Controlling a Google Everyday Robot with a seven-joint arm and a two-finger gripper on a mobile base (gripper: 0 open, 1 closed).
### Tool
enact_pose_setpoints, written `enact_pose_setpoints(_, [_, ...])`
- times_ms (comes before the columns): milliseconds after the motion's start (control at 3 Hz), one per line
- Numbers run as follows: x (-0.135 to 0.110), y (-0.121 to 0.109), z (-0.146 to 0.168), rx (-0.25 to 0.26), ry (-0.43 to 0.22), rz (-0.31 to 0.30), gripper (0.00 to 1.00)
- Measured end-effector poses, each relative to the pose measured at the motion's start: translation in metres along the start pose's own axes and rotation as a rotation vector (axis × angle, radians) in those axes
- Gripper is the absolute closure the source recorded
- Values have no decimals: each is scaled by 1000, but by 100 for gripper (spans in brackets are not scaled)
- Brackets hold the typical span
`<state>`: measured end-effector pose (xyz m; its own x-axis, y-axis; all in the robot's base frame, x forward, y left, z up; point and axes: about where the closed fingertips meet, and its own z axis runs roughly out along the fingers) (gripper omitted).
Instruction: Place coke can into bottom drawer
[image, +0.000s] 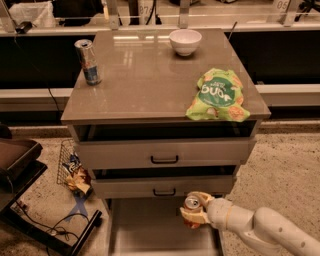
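Over the flat bottom drawer (150, 227), end effector (194, 208) seemingly grips round coke can (191, 203).

The robot's white arm (280, 235) comes in from the lower right corner and slopes gently upward to the left. Its thick, rounded forearm narrows into a shorter wrist (224, 215). At the end sits the tool (195, 209), held low and pointing left, above the right side of the open bottom drawer (150, 230). Its two pale, yellowish fingers (194, 218) are closed around the coke can (192, 204), one curling past the far side and the other pressed against the near, lower side. The can's silver top shows between them. Arm and wrist run in one nearly straight line, with no sharp bend in sight.
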<state>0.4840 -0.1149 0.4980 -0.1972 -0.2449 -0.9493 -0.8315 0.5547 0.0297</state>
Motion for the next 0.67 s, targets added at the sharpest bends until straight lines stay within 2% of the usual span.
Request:
enact_pose_setpoints(333, [55, 33, 14, 8, -99, 82, 100])
enact_pose_setpoints(667, [65, 36, 33, -21, -83, 56, 100])
